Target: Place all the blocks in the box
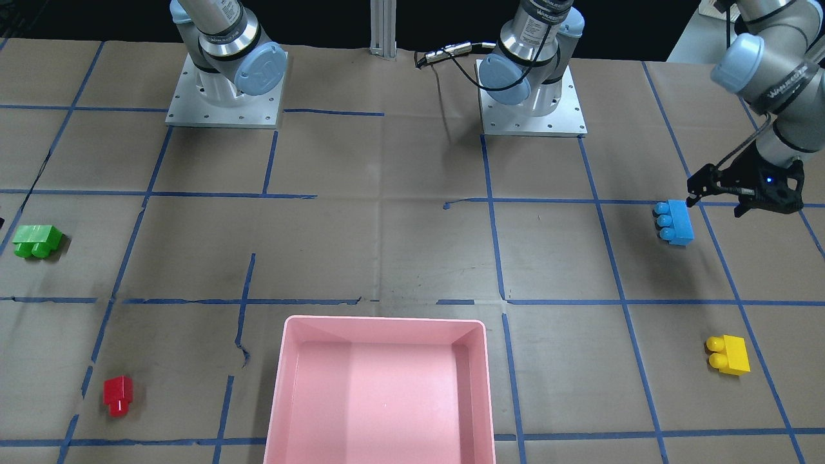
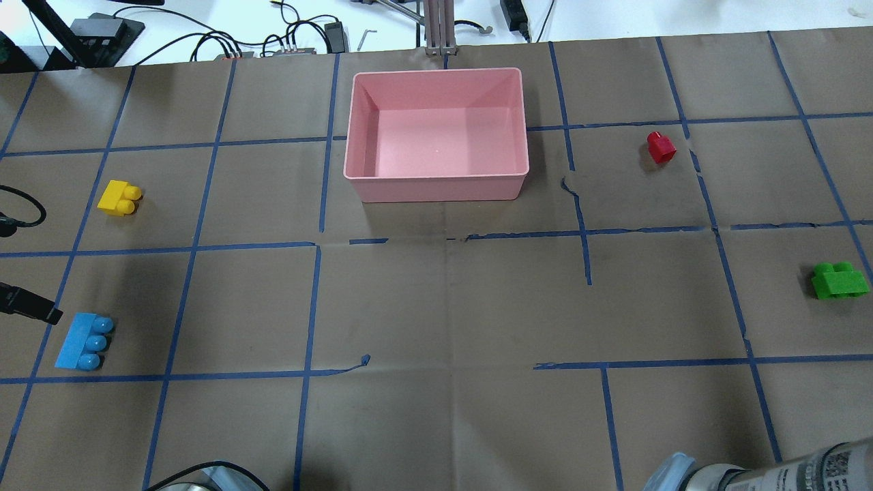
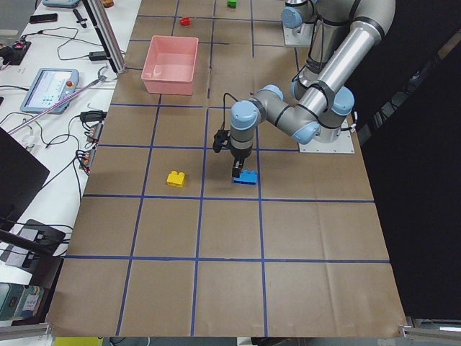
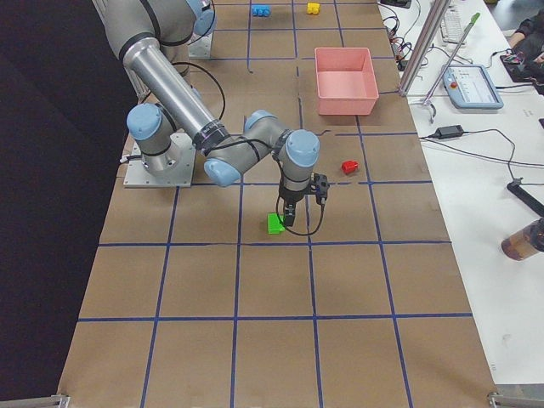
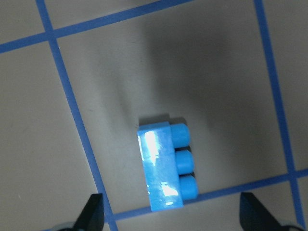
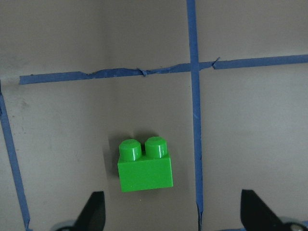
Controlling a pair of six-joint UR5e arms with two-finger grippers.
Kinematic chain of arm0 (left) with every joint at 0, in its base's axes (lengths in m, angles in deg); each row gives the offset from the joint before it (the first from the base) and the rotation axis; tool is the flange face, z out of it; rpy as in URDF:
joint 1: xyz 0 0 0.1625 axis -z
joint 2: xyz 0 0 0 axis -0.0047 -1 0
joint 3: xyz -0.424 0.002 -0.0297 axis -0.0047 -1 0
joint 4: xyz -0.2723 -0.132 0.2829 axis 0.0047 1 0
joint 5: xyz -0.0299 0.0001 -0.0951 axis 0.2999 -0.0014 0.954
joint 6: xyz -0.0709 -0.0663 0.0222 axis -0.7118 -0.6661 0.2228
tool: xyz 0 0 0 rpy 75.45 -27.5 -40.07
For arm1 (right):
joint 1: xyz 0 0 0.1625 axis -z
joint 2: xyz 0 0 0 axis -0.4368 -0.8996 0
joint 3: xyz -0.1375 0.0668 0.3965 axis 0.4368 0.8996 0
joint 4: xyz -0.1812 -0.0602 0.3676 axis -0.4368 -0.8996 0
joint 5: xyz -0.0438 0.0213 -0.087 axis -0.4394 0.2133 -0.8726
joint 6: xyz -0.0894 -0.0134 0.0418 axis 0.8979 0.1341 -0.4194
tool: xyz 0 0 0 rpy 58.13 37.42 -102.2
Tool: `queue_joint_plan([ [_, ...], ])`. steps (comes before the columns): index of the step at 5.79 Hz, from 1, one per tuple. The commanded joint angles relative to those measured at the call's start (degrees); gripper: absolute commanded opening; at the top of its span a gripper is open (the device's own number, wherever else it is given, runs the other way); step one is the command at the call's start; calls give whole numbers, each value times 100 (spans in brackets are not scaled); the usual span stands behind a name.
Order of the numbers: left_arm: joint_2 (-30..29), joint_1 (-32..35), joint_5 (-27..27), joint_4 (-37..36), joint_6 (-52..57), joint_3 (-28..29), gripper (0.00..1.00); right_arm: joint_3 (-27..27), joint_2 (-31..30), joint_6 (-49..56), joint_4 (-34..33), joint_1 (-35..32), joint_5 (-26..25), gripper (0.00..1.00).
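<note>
Plainly, find the left pincer [image 5: 175, 214] released and poised just beside the light-blue block [image 5: 161, 168] on the worktop [image 2: 443, 307]. Likewise find the right pincer [image 6: 174, 214] released over the green block [image 6: 144, 171]. Note the yellow block [image 2: 118, 198] and red block [image 2: 660, 147] well apart on the worktop too, all four outside the pink box [image 2: 436, 187].

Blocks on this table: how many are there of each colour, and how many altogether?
Green block: 1
Red block: 1
Light-blue block: 1
Yellow block: 1
Total: 4 blocks, none of them inside the pink box.
</note>
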State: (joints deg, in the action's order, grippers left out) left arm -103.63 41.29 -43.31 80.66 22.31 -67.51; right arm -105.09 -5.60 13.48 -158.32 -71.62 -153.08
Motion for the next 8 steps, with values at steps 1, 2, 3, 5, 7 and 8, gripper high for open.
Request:
queue_joint_plan([
  [1, -654, 28, 14, -687, -198, -19, 99, -247, 383, -255, -428, -7, 15, 100],
  [2, -611, 80, 14, -635, -365, -80, 99, -256, 533, -213, -447, 2, -2, 100],
  [3, -515, 185, 6, -591, -602, -237, 99, -256, 665, -213, -447, -7, 6, 100],
  [5, -417, 300, -47, -591, -894, -493, 99, -256, 754, -195, -421, -7, -11, 100],
  [7, -505, 239, -56, -608, -867, -494, 99, -256, 903, -195, -421, -7, -248, 100],
  [8, -540, 230, -65, -600, -859, -494, 99, -247, 921, -221, -430, -7, -249, 100],
])
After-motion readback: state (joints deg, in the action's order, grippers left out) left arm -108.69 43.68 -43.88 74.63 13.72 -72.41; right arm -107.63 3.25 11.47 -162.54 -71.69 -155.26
